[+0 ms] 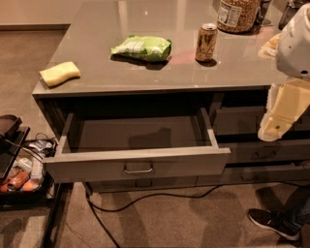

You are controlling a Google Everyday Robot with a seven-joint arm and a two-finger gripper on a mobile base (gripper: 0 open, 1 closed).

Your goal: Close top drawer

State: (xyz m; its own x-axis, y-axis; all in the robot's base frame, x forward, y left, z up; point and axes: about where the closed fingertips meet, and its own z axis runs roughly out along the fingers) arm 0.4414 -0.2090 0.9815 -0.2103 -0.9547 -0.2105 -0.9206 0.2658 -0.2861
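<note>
You have the top drawer [138, 164] pulled well out of the cabinet in the lower middle of the frame. Its front panel faces you with a small silver handle [138, 169] at the centre, and its inside looks bare. The gripper [278, 123] hangs at the right edge of the frame, beside the drawer's right wall and apart from it, in front of the slimmer drawers [256, 155] there. You cannot tell from this angle whether it is spread or closed.

Above the drawer, the grey counter [97, 29] carries a yellow sponge [59, 73] near its left edge. A green bag [142, 47] lies in the middle, with a tan can [207, 42] upright to its right. A large jar [237, 14] stands at the top of the frame.

On the floor, a black cable [145, 197] runs under the drawer front. A dark shoe [271, 223] sits in the lower right corner, and a low black rack [14, 145] of small items stands at the lower left, close to the drawer's left corner.
</note>
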